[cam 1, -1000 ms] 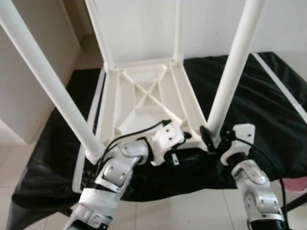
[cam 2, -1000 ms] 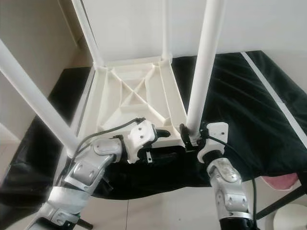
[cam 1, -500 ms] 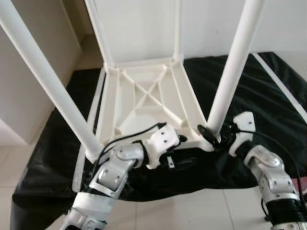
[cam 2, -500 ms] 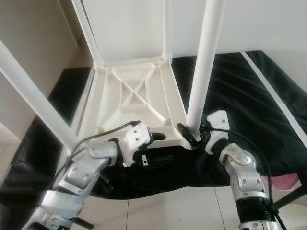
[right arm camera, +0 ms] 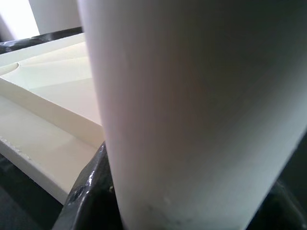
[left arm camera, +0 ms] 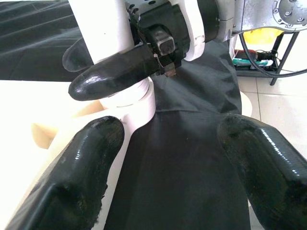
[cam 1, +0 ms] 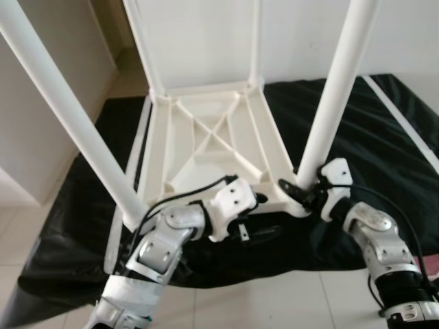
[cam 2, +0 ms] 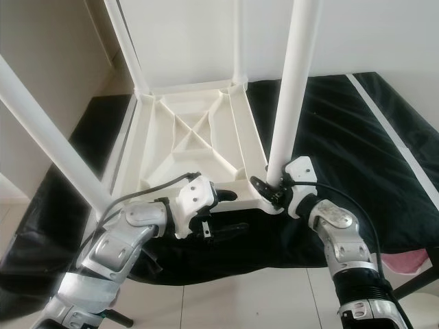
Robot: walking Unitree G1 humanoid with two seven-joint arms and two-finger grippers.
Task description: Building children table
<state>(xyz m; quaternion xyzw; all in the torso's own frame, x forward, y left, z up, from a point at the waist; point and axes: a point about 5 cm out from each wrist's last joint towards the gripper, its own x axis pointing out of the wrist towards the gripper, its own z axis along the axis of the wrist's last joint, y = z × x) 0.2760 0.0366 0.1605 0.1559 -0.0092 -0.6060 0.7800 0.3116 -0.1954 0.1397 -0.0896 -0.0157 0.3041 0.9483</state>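
A white children's table (cam 1: 206, 137) lies upside down on a black cloth (cam 1: 384, 137), its legs pointing up. My right gripper (cam 1: 302, 192) is shut around the base of the near right leg (cam 1: 333, 103), where the leg meets the table's corner. In the right wrist view the leg (right arm camera: 192, 105) sits close up, with a black finger (right arm camera: 88, 191) against it. My left gripper (cam 2: 230, 212) is open at the table's near edge, just left of that corner. One of its fingers (left arm camera: 72, 182) lies by the white rim, the other over the cloth.
The near left leg (cam 1: 68, 116) slants up at the left, and two far legs stand at the back. A white strip (cam 1: 401, 123) lies on the cloth at the right. Tiled floor runs along the front, and a pink object (cam 2: 411, 260) sits at the lower right.
My right forearm has swung out to the right and the wrist has turned, still holding the leg base. The left gripper has drawn back slightly from the corner.
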